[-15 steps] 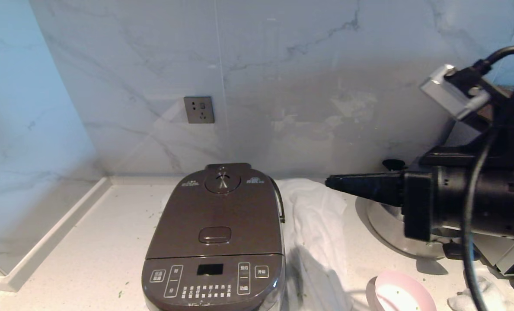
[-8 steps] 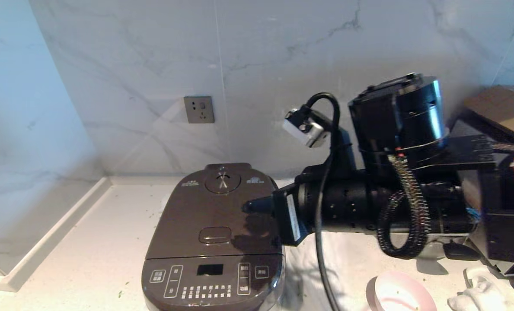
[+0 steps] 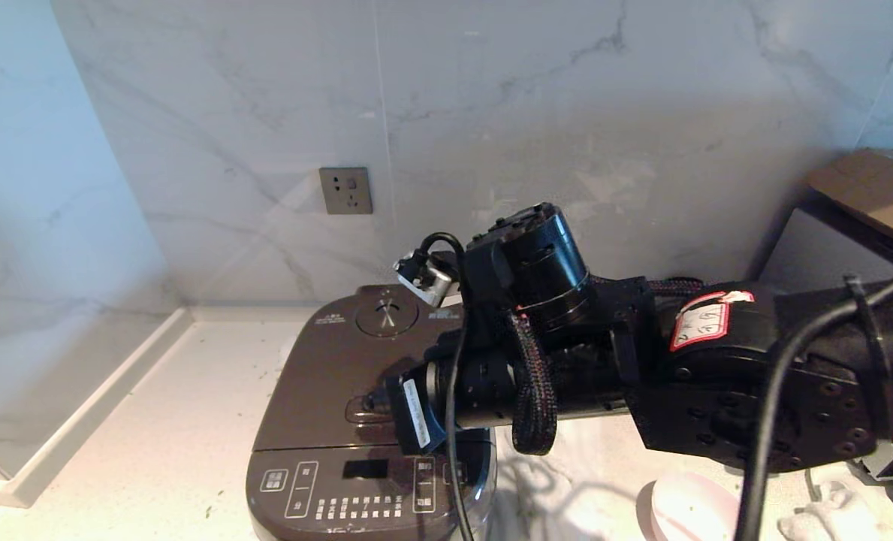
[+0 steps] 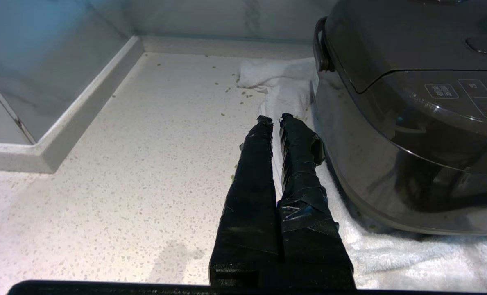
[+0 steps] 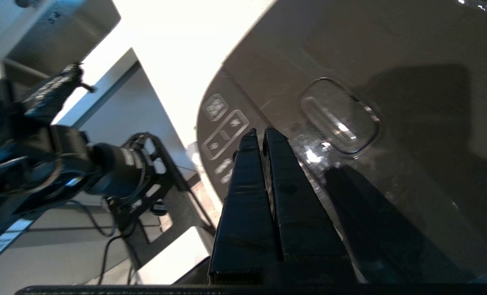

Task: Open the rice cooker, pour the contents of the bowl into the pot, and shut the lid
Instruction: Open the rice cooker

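We see the rice cooker (image 3: pixel 371 421) sitting on the speckled white table (image 3: pixel 153 451), near the marble wall, with its lid (image 3: pixel 341 361) down flat and shut. A white towel (image 4: pixel 276 86) lies under and beside the cooker. Our right arm reaches across from the right side of the head view, and the right hand (image 3: pixel 375 402) is over the lid with its tips at the oblong push button (image 5: pixel 339 116); in the right wrist view its two black fingers (image 5: pixel 247 172) are pressed together, pinching nothing, and point at the lid just beside the button, toward the control panel (image 3: pixel 363 488). Whether the tips touch the lid we cannot tell. The pink bowl (image 3: pixel 686 511) stands on the table to the right of the cooker, mostly in view below the arm, and we can see its pale inside. Our left hand (image 4: pixel 274 119) shows in the left wrist view, low over the table beside the cooker's side wall, its fingers pressed together and empty. A few small green flecks (image 4: pixel 227 88) lie scattered on the table near the towel.
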You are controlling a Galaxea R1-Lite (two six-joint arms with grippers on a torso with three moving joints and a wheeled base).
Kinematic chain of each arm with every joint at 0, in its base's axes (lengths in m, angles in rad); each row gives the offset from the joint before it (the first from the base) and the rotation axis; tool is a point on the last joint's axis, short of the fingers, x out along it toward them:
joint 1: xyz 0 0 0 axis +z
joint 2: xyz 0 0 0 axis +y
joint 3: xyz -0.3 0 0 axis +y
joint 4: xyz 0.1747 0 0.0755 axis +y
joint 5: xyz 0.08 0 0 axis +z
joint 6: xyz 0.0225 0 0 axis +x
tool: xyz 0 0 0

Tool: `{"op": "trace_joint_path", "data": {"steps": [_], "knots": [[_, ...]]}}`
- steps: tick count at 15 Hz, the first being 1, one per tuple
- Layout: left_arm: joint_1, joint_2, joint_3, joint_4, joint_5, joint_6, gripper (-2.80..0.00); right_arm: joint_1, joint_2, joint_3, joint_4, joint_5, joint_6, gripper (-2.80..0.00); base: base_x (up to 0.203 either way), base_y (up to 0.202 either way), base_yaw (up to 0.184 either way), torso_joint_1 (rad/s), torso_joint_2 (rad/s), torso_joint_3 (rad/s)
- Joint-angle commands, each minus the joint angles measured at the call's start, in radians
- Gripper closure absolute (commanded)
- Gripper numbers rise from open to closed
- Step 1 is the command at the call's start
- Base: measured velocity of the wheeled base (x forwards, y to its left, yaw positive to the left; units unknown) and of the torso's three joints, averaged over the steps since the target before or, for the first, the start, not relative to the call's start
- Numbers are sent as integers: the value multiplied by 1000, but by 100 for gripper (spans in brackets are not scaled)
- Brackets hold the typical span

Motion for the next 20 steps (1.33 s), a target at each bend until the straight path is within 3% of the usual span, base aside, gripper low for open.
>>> {"op": "trace_joint_path", "data": {"steps": [1,20], "knots": [[0,-1,0,0,0,0,0,-21,36,-7,-1,5,1,0,0,0,0,0,0,0],[0,-1,0,0,0,0,0,-52,165,-1,-96,32,-2,0,0,0,0,0,0,0]]}}
